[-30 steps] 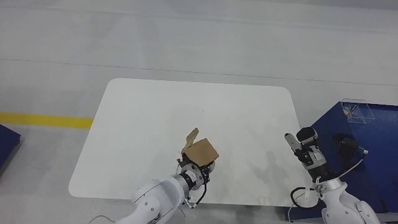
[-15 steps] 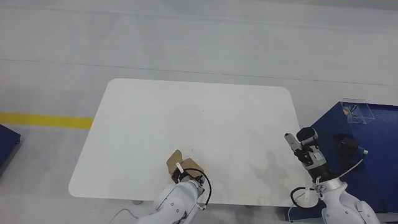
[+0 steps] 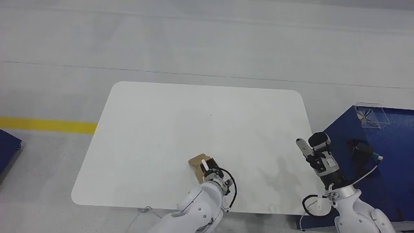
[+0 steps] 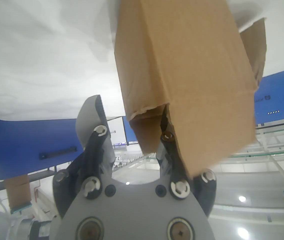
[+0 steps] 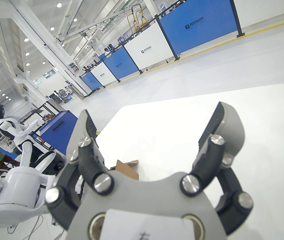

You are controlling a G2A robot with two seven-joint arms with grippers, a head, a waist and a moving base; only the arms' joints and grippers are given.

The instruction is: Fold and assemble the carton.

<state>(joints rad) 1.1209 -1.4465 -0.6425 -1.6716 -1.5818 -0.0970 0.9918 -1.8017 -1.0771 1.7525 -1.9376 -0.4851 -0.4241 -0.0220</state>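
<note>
Here the carton (image 4: 182,63) sits over one finger (image 4: 167,138) of the left end effector (image 4: 129,116), whose fingers stand spread.

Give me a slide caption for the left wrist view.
Left gripper at the carton's open end: one finger tucked inside, the other outside and clear of the cardboard.

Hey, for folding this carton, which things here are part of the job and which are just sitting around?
Part of the job: carton, left gripper against it, right gripper off to the side, white table.
Lying about: clear box on the blue cabinet beside the table.
</note>
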